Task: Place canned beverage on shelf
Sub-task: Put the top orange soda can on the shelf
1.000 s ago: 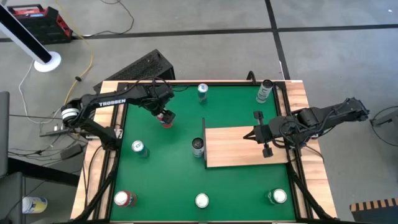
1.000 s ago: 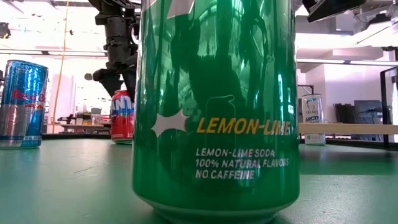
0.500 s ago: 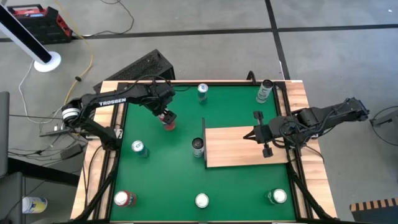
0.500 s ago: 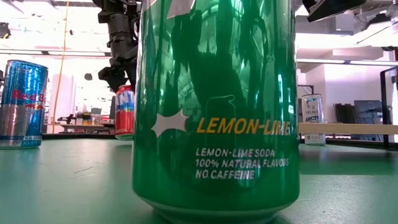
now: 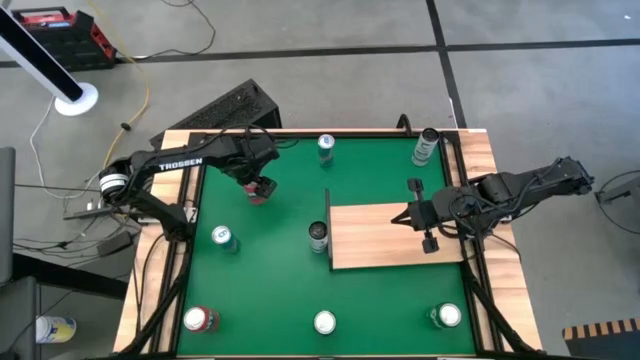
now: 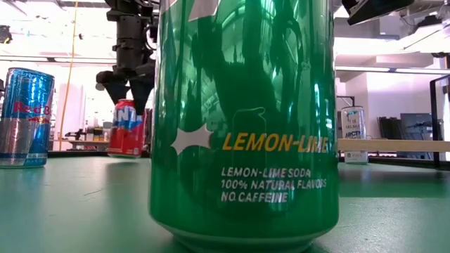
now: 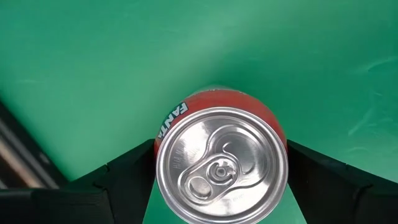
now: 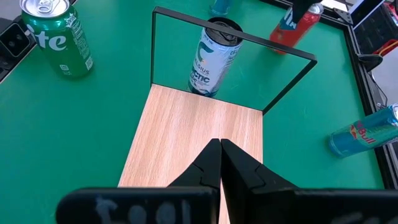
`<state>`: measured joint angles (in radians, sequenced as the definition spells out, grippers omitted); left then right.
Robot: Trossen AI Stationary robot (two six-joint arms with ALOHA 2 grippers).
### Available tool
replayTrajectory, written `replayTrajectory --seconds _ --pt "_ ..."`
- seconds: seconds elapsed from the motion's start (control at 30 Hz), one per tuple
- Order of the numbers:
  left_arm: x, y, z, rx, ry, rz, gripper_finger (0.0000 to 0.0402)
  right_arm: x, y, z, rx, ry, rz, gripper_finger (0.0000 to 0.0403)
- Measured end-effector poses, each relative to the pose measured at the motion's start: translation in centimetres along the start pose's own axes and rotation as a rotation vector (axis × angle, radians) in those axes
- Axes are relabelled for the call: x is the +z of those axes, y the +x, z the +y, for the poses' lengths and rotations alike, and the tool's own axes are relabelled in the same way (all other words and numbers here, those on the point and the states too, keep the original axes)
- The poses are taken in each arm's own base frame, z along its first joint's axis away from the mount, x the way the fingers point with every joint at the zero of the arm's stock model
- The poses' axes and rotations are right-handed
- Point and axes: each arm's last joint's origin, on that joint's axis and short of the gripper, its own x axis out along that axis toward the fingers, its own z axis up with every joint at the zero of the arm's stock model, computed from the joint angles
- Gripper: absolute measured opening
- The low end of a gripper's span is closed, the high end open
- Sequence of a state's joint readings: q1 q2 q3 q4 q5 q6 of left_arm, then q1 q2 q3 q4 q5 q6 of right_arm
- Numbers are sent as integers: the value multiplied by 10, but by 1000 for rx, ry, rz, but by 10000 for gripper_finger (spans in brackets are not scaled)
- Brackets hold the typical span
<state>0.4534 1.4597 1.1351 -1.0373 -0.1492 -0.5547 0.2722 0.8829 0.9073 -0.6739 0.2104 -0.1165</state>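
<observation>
My left pincer [image 5: 261,187] is clamped on the red can [image 5: 262,189] near its top rim — rigid, slick, dentable. Right pincer [image 8: 219,152] rests together over the shelf [image 5: 395,236].

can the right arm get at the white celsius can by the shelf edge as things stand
Probably yes. The right end effector, shut, hovers over the bare shelf, and the white Celsius can stands just past the thin dark frame at its far edge. That frame may block a straight approach; coming from above looks free.
</observation>
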Motion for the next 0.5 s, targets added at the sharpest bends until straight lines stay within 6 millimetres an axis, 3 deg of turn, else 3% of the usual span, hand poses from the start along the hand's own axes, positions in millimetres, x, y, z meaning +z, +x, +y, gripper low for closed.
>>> replayTrajectory --seconds 0.5 --pt "3 0 4 34 -96 -29 307 0 0 0 0 -4 0 30"
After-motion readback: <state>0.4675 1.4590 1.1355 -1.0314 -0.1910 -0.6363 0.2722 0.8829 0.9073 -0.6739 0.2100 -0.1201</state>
